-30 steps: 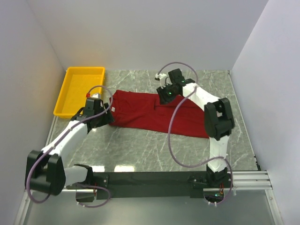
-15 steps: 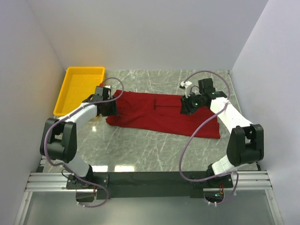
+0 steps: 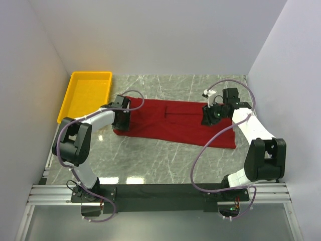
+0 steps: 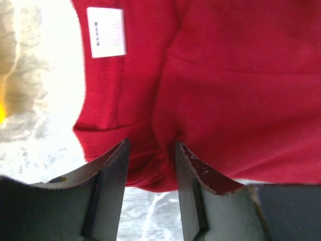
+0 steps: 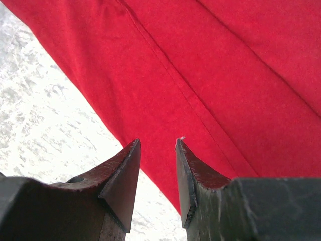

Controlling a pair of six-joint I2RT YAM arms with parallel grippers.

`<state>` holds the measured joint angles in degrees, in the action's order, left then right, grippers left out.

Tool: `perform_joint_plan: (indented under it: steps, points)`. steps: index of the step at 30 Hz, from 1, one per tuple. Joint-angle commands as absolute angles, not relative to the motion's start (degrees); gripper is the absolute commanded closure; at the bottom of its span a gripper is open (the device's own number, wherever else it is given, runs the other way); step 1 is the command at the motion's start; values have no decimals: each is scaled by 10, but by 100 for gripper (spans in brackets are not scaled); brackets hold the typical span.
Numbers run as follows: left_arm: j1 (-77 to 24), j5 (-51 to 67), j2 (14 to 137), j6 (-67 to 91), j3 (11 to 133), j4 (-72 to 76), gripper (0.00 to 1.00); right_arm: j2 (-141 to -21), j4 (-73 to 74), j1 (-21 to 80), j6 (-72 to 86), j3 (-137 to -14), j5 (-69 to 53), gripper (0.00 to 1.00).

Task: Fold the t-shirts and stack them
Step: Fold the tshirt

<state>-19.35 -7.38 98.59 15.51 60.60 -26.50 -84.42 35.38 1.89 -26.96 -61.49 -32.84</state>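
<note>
T-shirt (image 3: pixel 170 123) flat mid-frame, top view. Soft, light, limp: pinch at edges. Left gripper (image 4: pixel 150 150) jaws narrowly apart astride pucker below collar, clamp unclear. Right gripper (image 5: pixel 158 145) jaws apart over cloth edge.

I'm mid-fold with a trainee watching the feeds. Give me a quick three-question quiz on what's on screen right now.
1. True or false: the dark red cloth t-shirt lies inside the yellow plastic tray.
2. Fill in: in the right wrist view, beside the right end effector, the shirt's edge borders the grey marbled ___.
3. Which is nearest the small white neck label? A. left end effector B. right end effector C. the tray

Key: 1 false, it lies spread on the table; 2 table; 3 A.
</note>
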Motion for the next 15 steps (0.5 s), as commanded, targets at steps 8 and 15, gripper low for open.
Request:
perform_joint_plan:
  steps: [8, 15]
  points:
    - [-206, -114, 1008, 119, 641, -294, 54, -815, 359, -13, -282, -596, -337, 59]
    - [-207, -113, 1017, 112, 635, -288, 67, -814, 363, -26, -287, -592, -333, 59]
